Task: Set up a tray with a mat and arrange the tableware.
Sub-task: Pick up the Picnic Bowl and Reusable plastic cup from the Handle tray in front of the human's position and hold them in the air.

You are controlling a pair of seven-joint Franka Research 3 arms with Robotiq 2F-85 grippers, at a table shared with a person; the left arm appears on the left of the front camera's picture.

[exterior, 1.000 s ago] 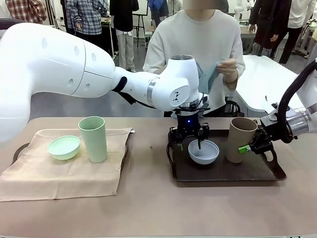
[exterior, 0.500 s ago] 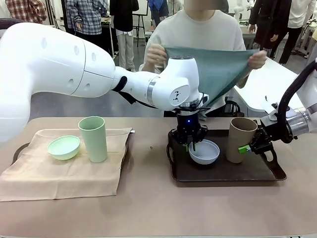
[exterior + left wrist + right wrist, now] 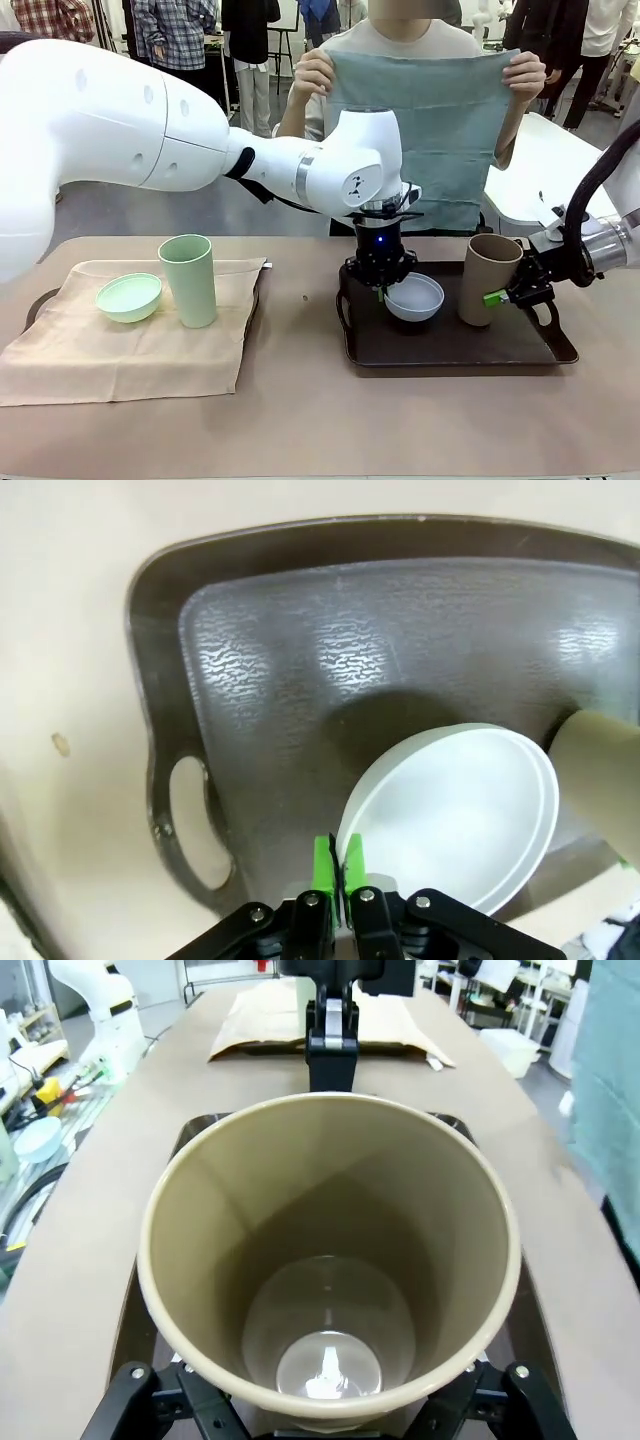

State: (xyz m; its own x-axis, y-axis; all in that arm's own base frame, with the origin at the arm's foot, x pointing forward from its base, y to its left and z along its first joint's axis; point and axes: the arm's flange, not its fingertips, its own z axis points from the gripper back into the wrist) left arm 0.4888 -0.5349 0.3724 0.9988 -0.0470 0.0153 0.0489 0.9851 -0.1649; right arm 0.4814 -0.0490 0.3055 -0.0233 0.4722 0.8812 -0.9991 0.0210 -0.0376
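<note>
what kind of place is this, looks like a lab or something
Probably a robotics lab or shared workshop: white robot arms work at a table across from a person, and more people stand among other tables behind.

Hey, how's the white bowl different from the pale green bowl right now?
The white bowl is over the dark brown tray; the pale green bowl sits on the beige mat. The white bowl is tilted, its rim pinched by the left end effector; the pale green bowl rests untouched. Both are small, round, matte and empty.
</note>
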